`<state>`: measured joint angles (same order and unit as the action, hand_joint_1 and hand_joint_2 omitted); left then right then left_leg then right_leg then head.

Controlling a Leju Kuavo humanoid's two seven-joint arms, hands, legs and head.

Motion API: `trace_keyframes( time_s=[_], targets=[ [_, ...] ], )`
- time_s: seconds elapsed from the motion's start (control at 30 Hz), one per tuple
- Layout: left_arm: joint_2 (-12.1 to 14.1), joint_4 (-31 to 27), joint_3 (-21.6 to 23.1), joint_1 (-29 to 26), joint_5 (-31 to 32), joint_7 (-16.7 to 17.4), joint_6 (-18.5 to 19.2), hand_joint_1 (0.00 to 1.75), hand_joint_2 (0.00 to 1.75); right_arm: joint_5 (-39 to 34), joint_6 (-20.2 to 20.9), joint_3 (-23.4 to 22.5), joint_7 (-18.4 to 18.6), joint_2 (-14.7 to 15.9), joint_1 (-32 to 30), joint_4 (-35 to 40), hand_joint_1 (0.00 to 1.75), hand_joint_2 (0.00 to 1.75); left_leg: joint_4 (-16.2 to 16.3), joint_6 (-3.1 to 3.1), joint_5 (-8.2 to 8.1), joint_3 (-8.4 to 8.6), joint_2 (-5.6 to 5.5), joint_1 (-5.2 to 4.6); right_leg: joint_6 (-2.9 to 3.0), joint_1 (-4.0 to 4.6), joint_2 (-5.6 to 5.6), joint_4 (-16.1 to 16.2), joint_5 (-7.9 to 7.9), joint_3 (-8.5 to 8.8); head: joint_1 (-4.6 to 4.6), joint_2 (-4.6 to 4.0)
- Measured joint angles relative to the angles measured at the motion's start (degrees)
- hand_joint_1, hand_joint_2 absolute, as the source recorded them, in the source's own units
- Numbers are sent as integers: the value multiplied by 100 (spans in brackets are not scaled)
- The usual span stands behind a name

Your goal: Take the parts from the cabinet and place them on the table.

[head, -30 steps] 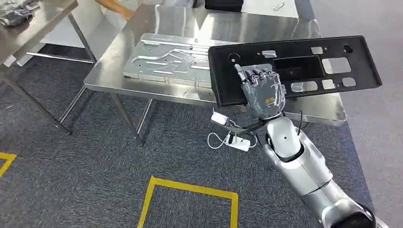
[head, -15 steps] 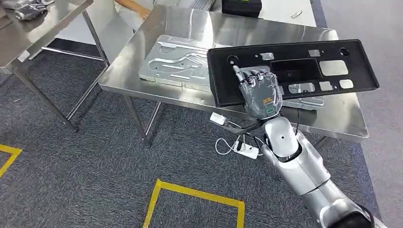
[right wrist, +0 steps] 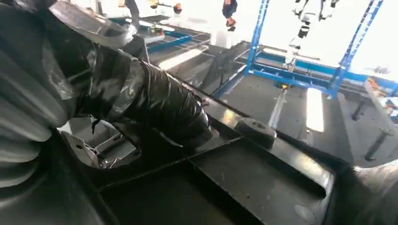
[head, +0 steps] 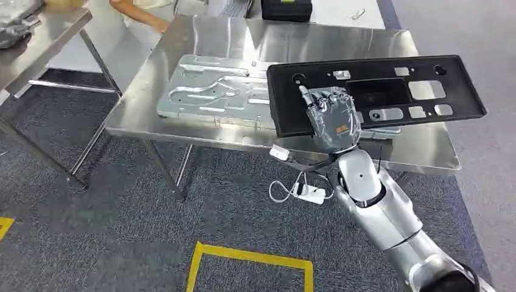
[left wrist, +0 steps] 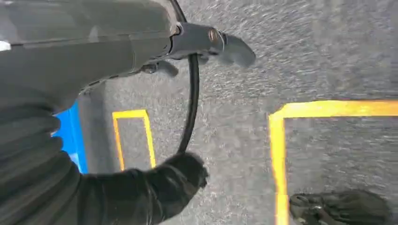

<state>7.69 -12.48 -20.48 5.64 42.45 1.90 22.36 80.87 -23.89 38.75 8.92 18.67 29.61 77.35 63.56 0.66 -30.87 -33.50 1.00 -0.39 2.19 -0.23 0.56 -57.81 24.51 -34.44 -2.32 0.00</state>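
Observation:
A long black plastic panel (head: 389,91) with several cut-outs hangs tilted over the near right part of the steel table (head: 243,33). My right hand (head: 331,118) grips it at its near edge, fingers over the top face. Up close in the right wrist view, my dark fingers (right wrist: 159,103) wrap over the panel's ribbed face (right wrist: 244,178). On the table to the left of the panel lies a silver stamped metal plate (head: 213,91). My left hand (left wrist: 155,187) hangs over the carpet, holding nothing.
A white power strip (head: 307,193) with cables lies on the floor under the table's near edge. A second steel table (head: 36,42) stands at the left. A person's arm (head: 143,15) reaches in at the far side. Yellow tape (head: 249,255) marks the carpet.
The whole picture has shifted as the camera moved. My right hand keeps its grip on the black panel, which stays over the table's near right part.

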Motion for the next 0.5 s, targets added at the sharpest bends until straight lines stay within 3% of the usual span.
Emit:
trace_keyframes(
  time_s=[0.07, 0.1, 0.13, 0.17, 0.23, 0.27, 0.3, 0.4, 0.43, 0.47, 0.5],
  targets=[
    [2, 0, 0, -9, 0, -4, 0, 0, 175, 0, 9, 0, 0, -17, -4, -15, 175, 175, 876, -59, -311, -511, -55, 52, 7, -8, -111, -3, 29, 27, 0, 0],
    [2, 0, -2, -14, 0, -2, 0, 0, 175, 0, 15, 0, 0, -26, -8, -22, 175, 175, 1183, -84, -349, -734, -54, 77, 3, -14, -174, -10, 46, 38, -2, 0],
    [2, 0, 0, -18, 0, -4, 0, 0, 175, 0, 22, 0, 0, -31, -17, -28, 175, 175, 1216, -109, -216, -842, -54, 105, -15, -23, -250, -22, 72, 58, 0, 0],
    [2, 0, 0, -22, -4, -4, 2, 0, 175, 0, 26, 0, 0, -33, -26, -39, 175, 175, 959, -127, 43, -788, -56, 124, -33, -37, -311, -44, 107, 89, -2, 0],
    [2, 0, 0, -22, -11, -11, 2, 0, 175, 0, 26, 0, 0, -35, -25, -42, 175, 175, -8, -161, 681, -424, -146, 175, -89, -67, -429, -104, 197, 158, 0, 0],
    [4, 2, -2, -29, -15, -13, 0, 0, 175, 0, 26, 0, 0, -42, -25, -44, 175, 175, -328, -173, 727, -273, -400, 215, -129, -81, -472, -128, 245, 157, -11, 0],
    [4, 2, 0, -31, -17, -13, 0, 0, 175, 0, 28, 0, 0, -41, -6, -48, 175, 175, -449, -162, 664, -196, -461, 198, -167, -60, -539, -175, 268, 124, 0, 0],
    [11, 2, 0, -20, -31, -22, 11, 0, 175, 0, 42, 0, 0, -46, -24, -55, 175, 175, -436, -79, 622, -208, -318, 153, -265, -91, -677, -121, 247, 105, -4, 0],
    [9, 2, 0, -3, -33, -22, 13, 0, 175, 0, 44, 0, 0, -41, -24, -52, 175, 175, -477, -30, 633, -170, -258, 197, -297, -89, -713, -118, 269, 105, -2, 0],
    [11, 2, 0, 3, -33, -24, 13, 0, 175, 0, 46, -2, 0, -41, -29, -52, 175, 175, -507, 10, 632, -132, -205, 198, -312, -95, -474, -239, 320, 91, -9, 0],
    [11, 2, 0, 0, -33, -28, 13, 0, 175, 0, 52, -4, 0, -44, -6, -55, 175, 175, -515, 69, 603, -107, -155, 186, -327, -72, -239, -554, 482, -72, -9, 0]
  ],
)
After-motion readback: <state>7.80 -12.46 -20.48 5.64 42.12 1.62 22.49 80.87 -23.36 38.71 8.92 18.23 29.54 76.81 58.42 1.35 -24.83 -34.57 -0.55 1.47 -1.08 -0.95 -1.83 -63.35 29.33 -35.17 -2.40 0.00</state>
